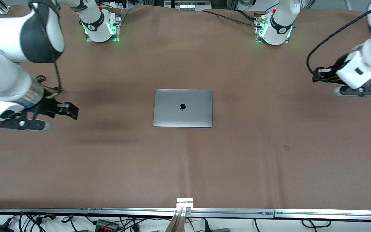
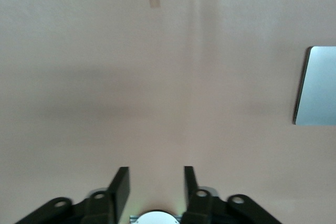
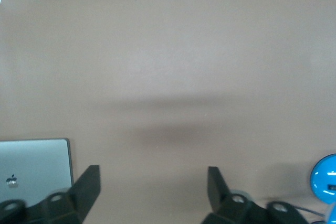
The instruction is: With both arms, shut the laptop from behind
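Nearest the front camera, you have only the bare brown table [image 1: 185, 167], its covering creased in faint lines down the lower middle of the frame.

At the left edge of the front view, a little above mid-height, your right arm [image 1: 8, 67] hangs over the table toward its own end, well apart from the laptop. The right claw [image 1: 71, 110] points toward the centre of the frame. In the right wrist view its two black fingers [image 3: 89, 184] stand wide apart with nothing between them, and a corner of the laptop [image 3: 34, 169] shows beside one finger.

At the centre of the front view, the laptop [image 1: 183, 108] lies flat on the table with its lid fully shut, grey lid up and the black apple logo [image 1: 182, 106] showing. Neither claw touches it.

At the right edge of the front view, in the upper part of the frame, your left arm [image 1: 366, 61] hangs over its end of the table, also well apart from the laptop. The left claw [image 1: 317, 75] points toward the centre. In the left wrist view its fingers [image 2: 119, 187] are parted and hold nothing.
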Tool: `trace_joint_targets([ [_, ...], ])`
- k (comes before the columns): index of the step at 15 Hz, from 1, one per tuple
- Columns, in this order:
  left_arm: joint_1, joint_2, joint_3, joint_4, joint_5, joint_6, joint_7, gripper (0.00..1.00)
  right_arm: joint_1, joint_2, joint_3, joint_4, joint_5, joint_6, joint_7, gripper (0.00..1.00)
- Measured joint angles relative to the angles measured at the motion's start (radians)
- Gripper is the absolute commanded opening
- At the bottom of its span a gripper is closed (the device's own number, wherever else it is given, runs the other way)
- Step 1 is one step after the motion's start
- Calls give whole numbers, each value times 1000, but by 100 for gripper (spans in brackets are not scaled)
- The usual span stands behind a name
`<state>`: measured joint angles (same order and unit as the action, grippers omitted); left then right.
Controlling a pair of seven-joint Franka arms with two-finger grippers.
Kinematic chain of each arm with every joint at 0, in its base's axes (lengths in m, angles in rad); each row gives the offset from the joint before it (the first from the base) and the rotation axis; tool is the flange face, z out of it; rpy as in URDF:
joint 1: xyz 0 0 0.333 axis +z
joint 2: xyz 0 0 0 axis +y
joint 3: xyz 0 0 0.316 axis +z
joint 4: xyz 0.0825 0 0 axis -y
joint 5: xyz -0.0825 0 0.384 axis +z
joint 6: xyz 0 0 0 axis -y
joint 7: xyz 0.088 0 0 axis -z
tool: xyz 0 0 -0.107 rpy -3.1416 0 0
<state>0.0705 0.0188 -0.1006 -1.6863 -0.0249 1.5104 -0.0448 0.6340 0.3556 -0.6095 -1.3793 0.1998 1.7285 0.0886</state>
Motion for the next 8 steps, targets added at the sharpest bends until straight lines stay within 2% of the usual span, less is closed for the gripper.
trace_joint_targets([
  [2,-8,0,-4,18,17,0,1,100,-164,-18,143,24,-12,-2,-37,100],
  [5,-21,0,-10,35,47,-14,1,100,-433,-61,393,31,-124,-8,-73,100],
  [6,-21,-2,-9,41,45,-34,1,100,-490,-78,446,30,-143,-18,-77,100],
  [8,-21,-6,-1,44,11,-61,-15,100,-543,-116,488,10,-153,-39,-94,100],
])
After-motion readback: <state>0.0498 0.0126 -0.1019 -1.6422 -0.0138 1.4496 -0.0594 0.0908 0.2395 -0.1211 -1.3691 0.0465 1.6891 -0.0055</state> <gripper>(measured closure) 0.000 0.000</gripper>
